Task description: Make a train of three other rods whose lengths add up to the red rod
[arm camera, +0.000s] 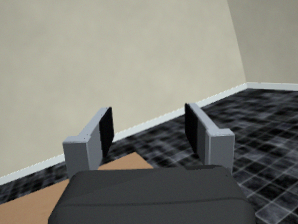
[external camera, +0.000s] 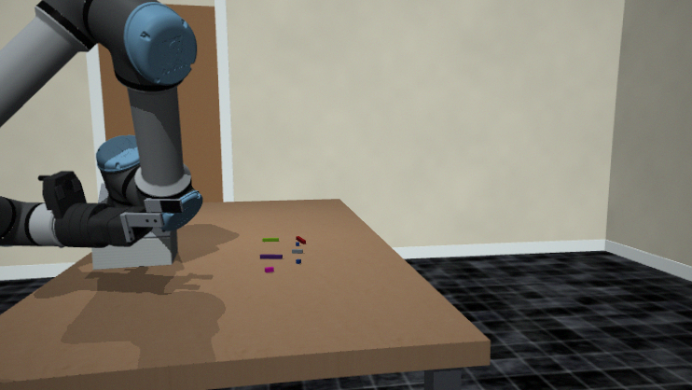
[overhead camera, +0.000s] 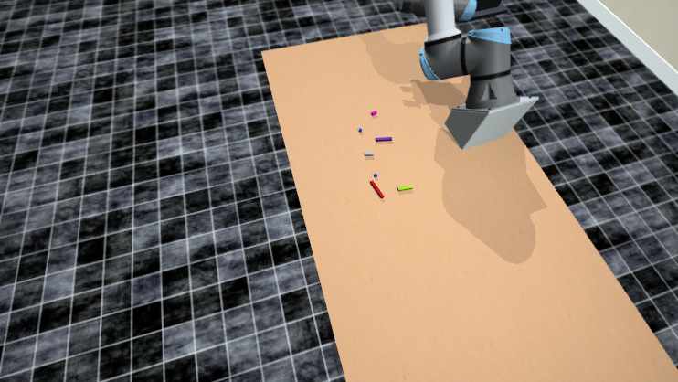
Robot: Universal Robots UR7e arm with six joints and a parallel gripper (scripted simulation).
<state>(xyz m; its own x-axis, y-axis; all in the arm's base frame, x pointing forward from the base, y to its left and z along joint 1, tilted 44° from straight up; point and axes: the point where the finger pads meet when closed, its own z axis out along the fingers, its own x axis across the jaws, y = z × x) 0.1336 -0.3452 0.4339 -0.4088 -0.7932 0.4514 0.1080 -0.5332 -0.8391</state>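
Note:
The red rod lies slantwise. One blue rod is close to its end, with a small gap. The lime rod lies apart beside the red one. The grey rod and the purple rod lie separately. Another blue rod and the magenta rod lie apart at the other end of the group. My gripper is open and empty, above the table, away from the rods, pointing sideways.
The wooden table carries the rods nearer one long edge. The arm's grey base block stands near the opposite long edge. The arm casts broad shadows on the table. A tiled floor lies beyond the edges.

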